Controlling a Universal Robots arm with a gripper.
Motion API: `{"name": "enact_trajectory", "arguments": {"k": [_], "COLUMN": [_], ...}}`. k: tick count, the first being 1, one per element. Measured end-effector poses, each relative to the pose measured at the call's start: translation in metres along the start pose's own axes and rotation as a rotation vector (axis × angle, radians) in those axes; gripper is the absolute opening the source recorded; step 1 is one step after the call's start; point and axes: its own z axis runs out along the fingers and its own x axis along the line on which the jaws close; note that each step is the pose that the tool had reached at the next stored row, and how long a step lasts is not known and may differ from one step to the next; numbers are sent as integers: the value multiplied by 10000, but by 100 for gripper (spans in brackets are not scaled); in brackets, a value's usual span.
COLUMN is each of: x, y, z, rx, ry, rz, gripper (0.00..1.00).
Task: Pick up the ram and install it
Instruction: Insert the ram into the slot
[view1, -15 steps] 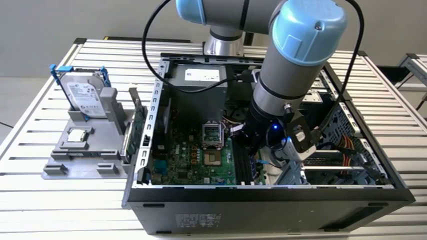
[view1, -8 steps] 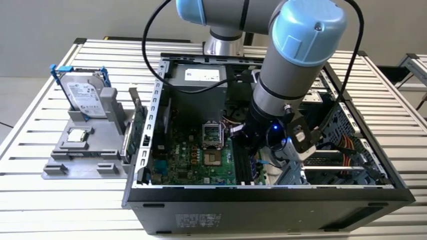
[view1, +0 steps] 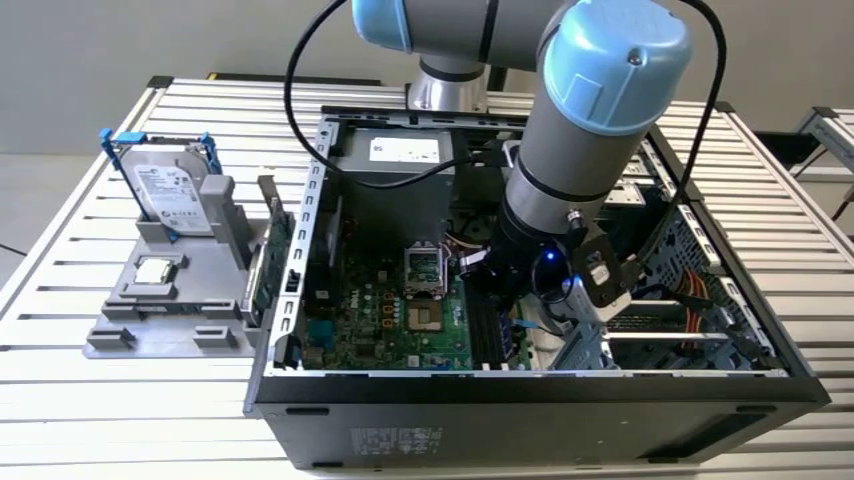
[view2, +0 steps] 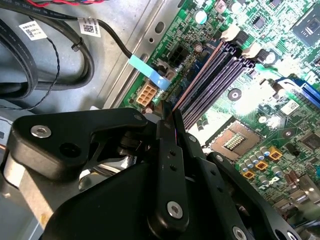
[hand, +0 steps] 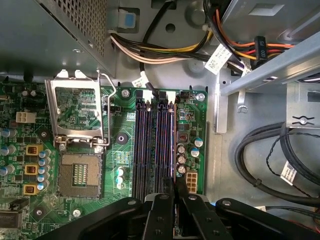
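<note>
- The gripper (hand: 174, 200) is seen lowered inside the open PC case (view1: 534, 385), right above the black memory slots (hand: 155, 145) on the motherboard (hand: 195, 130).
- The fingers (view2: 167, 150) are clamped together on the ram (hand: 173, 145), which is held edge-on as a thin dark strip.
- Its long axis is lined up with the slots; it looks to be sat at the outermost slot, beside the capacitors.
- Whether it's actually seated can't be told: the lower end is hidden by the fingers, and the slot latches are hard to make out.
</note>
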Motion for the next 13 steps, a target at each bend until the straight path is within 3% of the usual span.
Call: {"name": "enact_trajectory", "arguments": {"k": [11, 13], "x": [0, -1], "y": [0, -2], "z": [9, 31], "rx": [0, 41], "ry": [7, 10], "rz": [0, 0], "gripper": [0, 0]}}
